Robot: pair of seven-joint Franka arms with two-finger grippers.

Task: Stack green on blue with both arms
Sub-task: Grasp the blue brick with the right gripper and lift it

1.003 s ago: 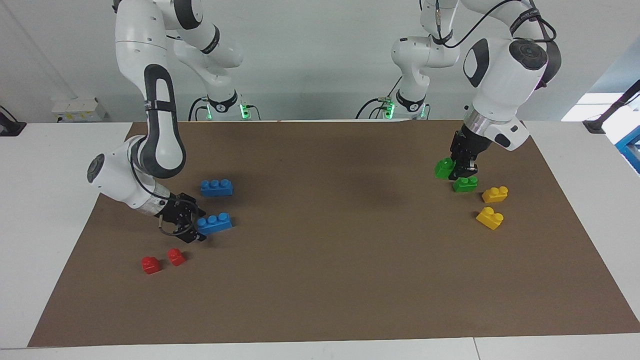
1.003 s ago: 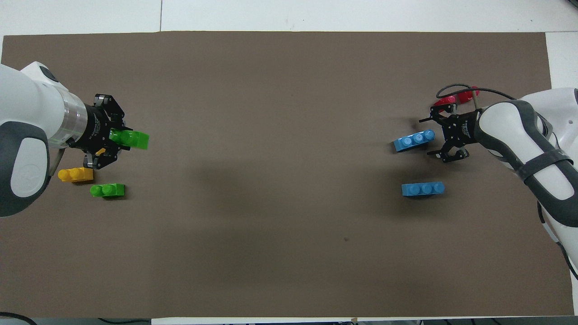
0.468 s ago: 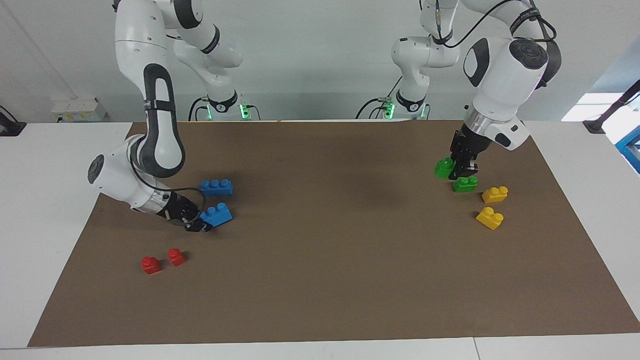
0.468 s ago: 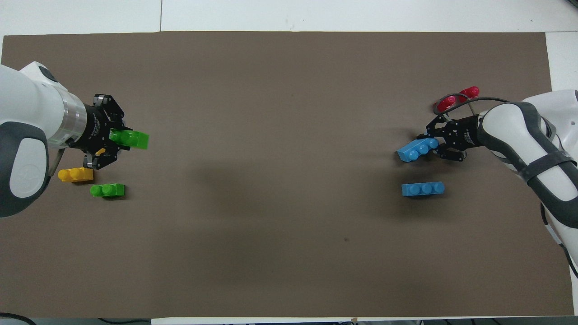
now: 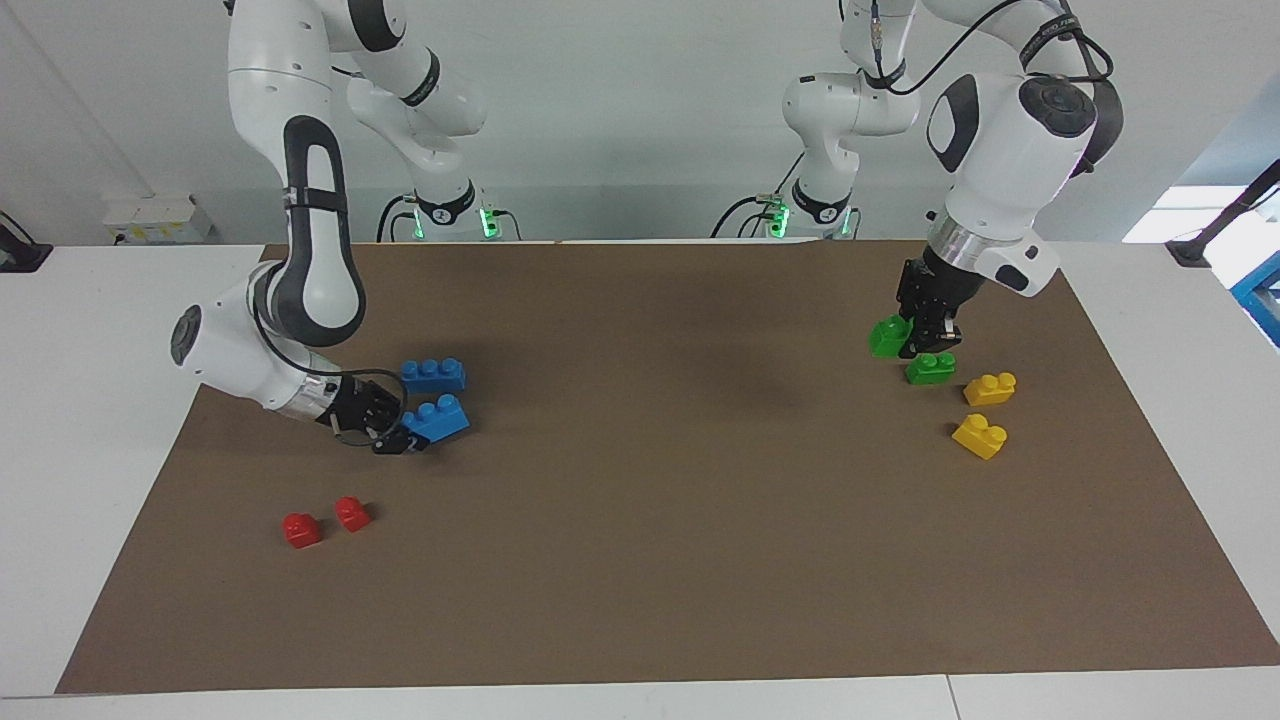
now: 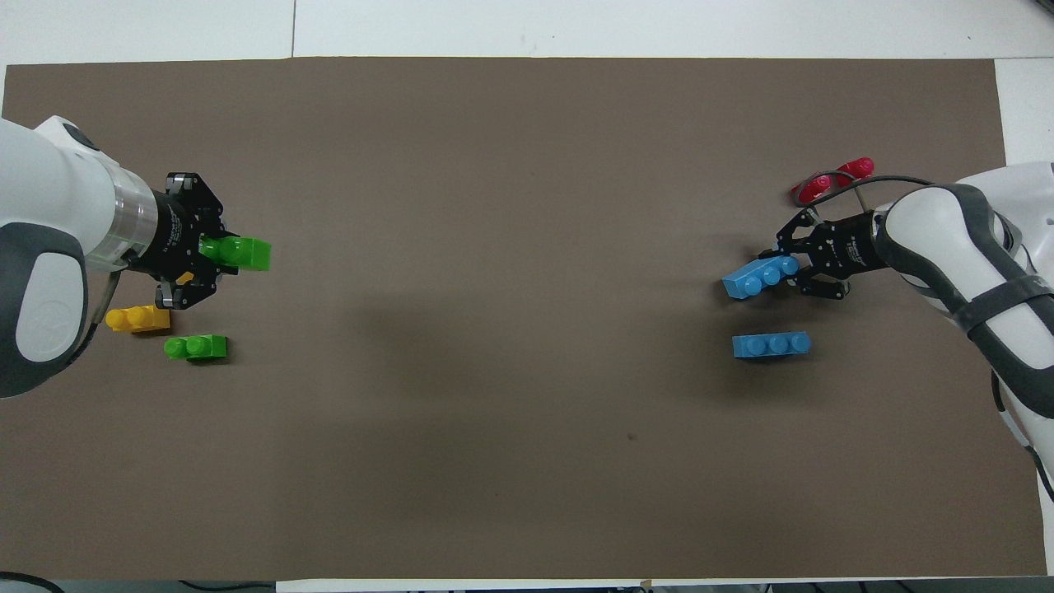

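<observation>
My right gripper [image 5: 402,437] [image 6: 795,269] is shut on one end of a blue three-stud brick [image 5: 437,419] [image 6: 759,277], which hangs tilted just above the mat. A second blue brick [image 5: 433,373] [image 6: 771,344] lies flat beside it, nearer to the robots. At the left arm's end, my left gripper [image 5: 916,337] [image 6: 207,251] is shut on a green two-stud brick [image 5: 887,336] [image 6: 240,253], held well above the mat. Another green brick [image 5: 930,368] [image 6: 196,347] rests on the mat under and beside it.
Two yellow bricks [image 5: 990,388] [image 5: 980,435] lie close to the green one on the mat, toward the left arm's end; the overhead view shows one yellow brick [image 6: 137,317] fully. Two small red bricks [image 5: 301,529] [image 5: 352,513] sit farther out from my right gripper. A brown mat [image 5: 640,560] covers the table.
My right gripper went from open around the blue brick's end to shut on it, then lifted and tilted it toward the other blue brick. The left gripper stayed in place with the green brick.
</observation>
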